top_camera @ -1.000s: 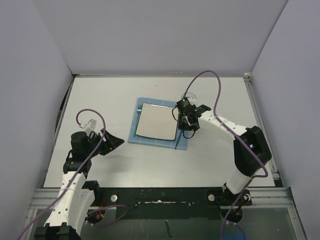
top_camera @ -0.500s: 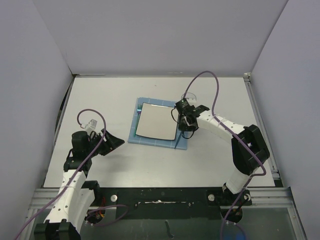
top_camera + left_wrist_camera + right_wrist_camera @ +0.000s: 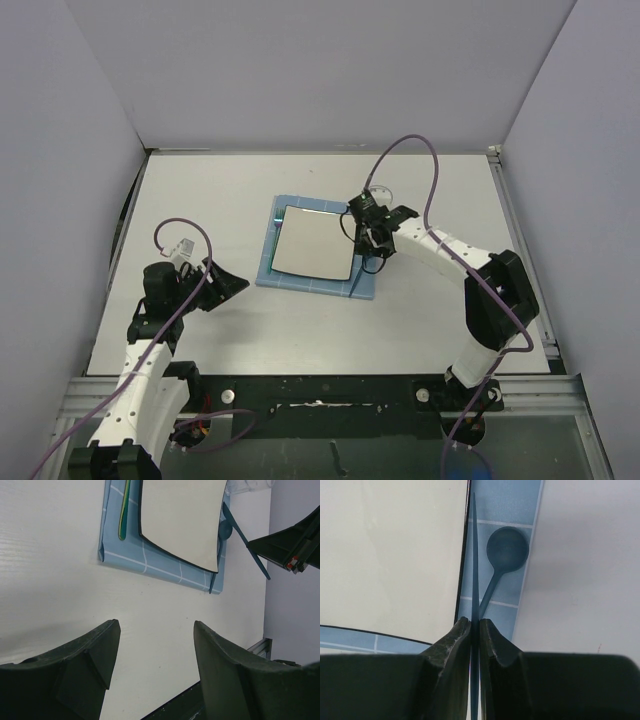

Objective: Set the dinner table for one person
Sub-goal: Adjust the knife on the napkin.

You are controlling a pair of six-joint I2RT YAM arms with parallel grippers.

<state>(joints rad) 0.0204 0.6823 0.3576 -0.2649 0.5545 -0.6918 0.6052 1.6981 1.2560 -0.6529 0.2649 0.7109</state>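
My right fingers (image 3: 468,630) are pinched nearly shut on a thin blue knife (image 3: 473,555), held edge-on and hanging over the blue placemat (image 3: 502,495) just off the right rim of the square plate (image 3: 390,550). I judge the trouble lies in how narrow that strip is. The blade runs almost along the plate's dark rim, and a blue spoon (image 3: 507,547) already lies just to the right of the plate, its handle angling in under the knife. If I lower it as it stands, the knife may catch the rim, land across the spoon's handle and shove it, or topple off its edge when I let go. A green utensil (image 3: 123,510) lies on the mat left of the plate. The desk (image 3: 220,200) carries all of this: it lies beneath my right fingers, under the mat, with bare white surface beginning just right of the plate's strip. My left fingers (image 3: 228,283) stand partly apart, holding nothing, over bare desk well left of the plate.
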